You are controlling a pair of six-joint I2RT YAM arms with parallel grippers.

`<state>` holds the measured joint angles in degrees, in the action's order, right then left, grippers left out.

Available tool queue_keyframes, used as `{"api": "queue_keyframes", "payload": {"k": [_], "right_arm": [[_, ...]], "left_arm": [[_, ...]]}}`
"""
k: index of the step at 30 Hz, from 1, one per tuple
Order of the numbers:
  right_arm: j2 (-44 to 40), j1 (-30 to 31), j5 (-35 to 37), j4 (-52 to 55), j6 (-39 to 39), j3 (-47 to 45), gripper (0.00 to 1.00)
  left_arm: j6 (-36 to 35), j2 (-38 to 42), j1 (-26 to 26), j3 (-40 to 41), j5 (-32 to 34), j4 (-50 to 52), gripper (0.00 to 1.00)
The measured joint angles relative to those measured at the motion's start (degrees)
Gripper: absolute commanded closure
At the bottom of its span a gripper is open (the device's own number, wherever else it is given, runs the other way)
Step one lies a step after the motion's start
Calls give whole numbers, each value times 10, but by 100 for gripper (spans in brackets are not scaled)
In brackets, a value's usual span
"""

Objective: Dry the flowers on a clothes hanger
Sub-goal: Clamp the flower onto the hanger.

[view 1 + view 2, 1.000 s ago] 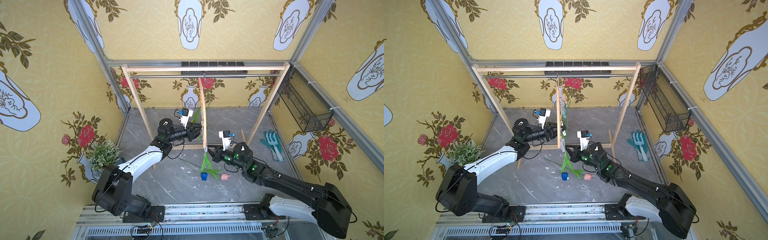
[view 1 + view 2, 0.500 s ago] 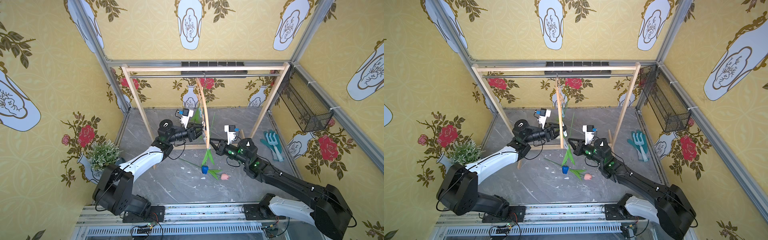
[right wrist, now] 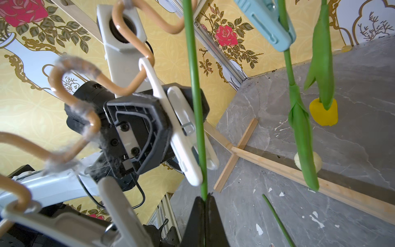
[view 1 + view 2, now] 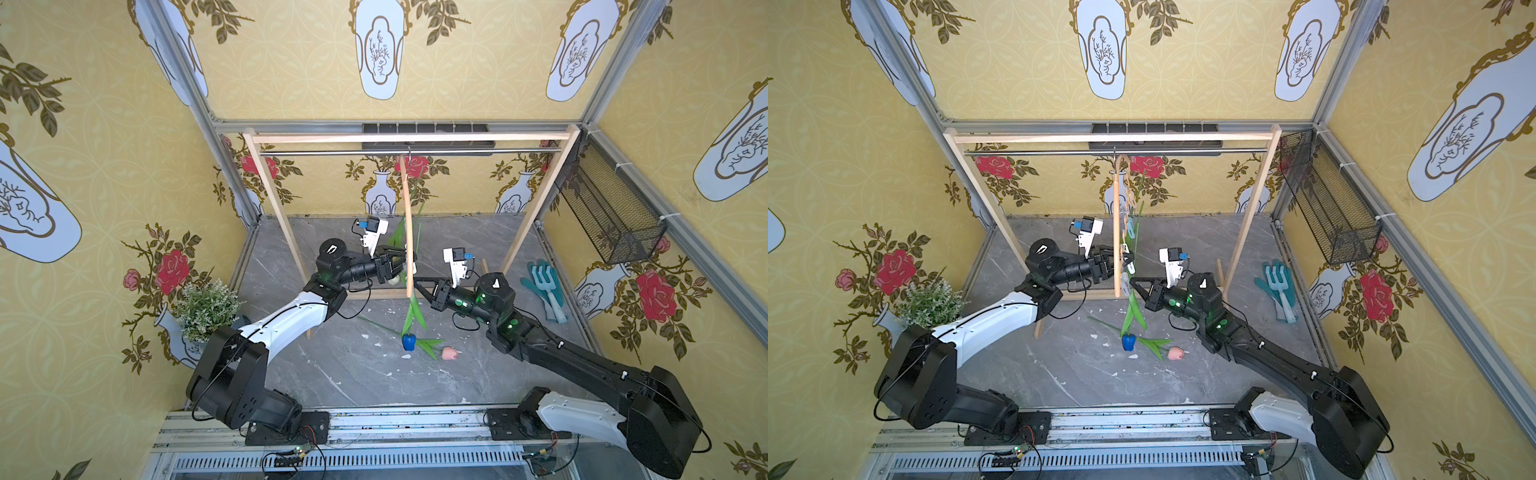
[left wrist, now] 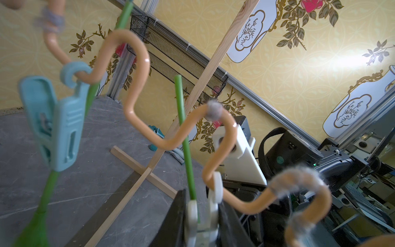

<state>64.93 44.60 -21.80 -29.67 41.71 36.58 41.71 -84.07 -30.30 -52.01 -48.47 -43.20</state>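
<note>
You had the curved peach-coloured clothes hanger (image 4: 409, 249) with the wavy lower bar hanging by its metal hook. It hung from the shiny metal rail (image 4: 332, 153) of the big wooden rack (image 4: 272, 199). In both top views you saw the clothes hanger from its thin edge, right between your two arms.

Your right gripper (image 3: 204, 205) was pinched tight on the long thin green stem of the fake blue tulip (image 4: 408, 341). That flower hung head down. Its blue head was low over the grey stone floor (image 4: 332, 374), and I could not tell if it touched. The stem went up past the right gripper and close beside the clothes hanger.

Your left gripper (image 4: 398, 264) was at the clothes hanger on the other side. Its black fingers (image 5: 175, 220) were squeezed narrow on a small white plastic clothespin (image 3: 183, 132) that hooked onto the wavy bar. The stem of the blue tulip ran right along the white plastic clothespin. In the left wrist view it went down between the two white halves. I could not tell if the pin had bitten it.

Further along the bar, a small pale blue-green clothespin (image 5: 62, 132) held another green stem. A fake yellow tulip (image 3: 323, 115) and a fake white tulip (image 3: 319, 163) hung head down there. The fake pink tulip (image 4: 450, 353) lay flat on the floor near the blue head, well apart from the clothes hanger.

A bushy potted plant (image 4: 205, 307) stood near your left arm.
</note>
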Motion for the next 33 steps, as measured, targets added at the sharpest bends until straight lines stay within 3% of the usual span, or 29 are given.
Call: {"api": "queue_keyframes", "payload": {"k": [27,33], "right_arm": [[6,6,-1,9,0,12,100],[4,6,-2,10,0,12,100]], "left_arm": [[3,-3,-3,-2,0,-6,88],[3,-3,-3,4,0,-17,82]]}}
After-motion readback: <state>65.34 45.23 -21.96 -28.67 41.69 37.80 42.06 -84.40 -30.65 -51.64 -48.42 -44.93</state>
